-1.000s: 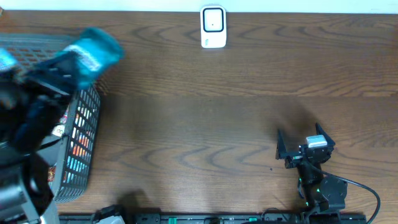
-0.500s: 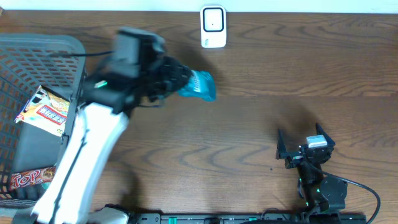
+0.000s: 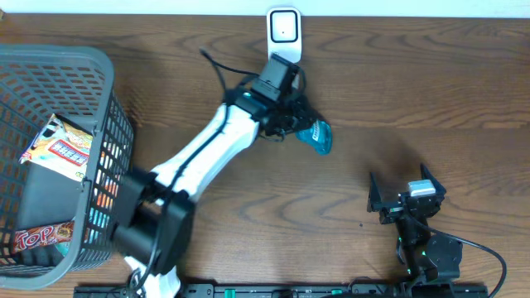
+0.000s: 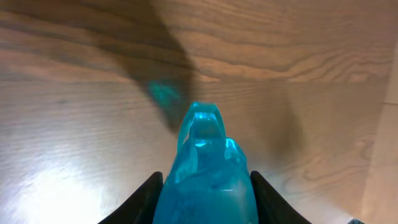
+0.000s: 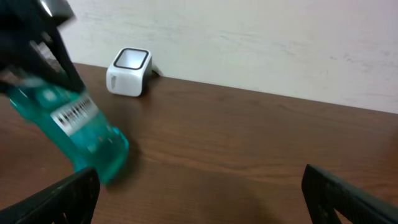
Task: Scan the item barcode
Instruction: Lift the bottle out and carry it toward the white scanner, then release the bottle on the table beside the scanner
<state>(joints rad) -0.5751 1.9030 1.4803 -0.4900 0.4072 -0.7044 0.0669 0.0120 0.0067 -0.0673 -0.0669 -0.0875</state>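
The left end effector [image 3: 296,126] pinches the teal item [image 3: 317,137] between its two fingers [image 4: 144,200] — the dark pads press against both flanks of the translucent body, which juts out ahead of them. The item hangs tilted over the counter [image 3: 431,91], near the white scanner [image 3: 283,36] and a little toward the right arm's side of it; item and scanner are apart. In the right wrist view a barcode label [image 5: 73,115] shows on the item's side, turned toward that camera. Whether the item's lower end touches the wood I cannot tell.

The scanner stands at the counter's far edge, right by the pale wall [image 5: 249,37]. The left arm [image 3: 199,161] runs slantwise from the near edge up to the item. It passes just beside the grey wire basket [image 3: 106,70], which fills the counter's left end and holds snack packets [image 3: 56,149].

The right end effector [image 3: 402,189] is held well above the counter by the near edge, fingers spread wide and gripping nothing — a broad stretch of bare wood lies between it and the item.
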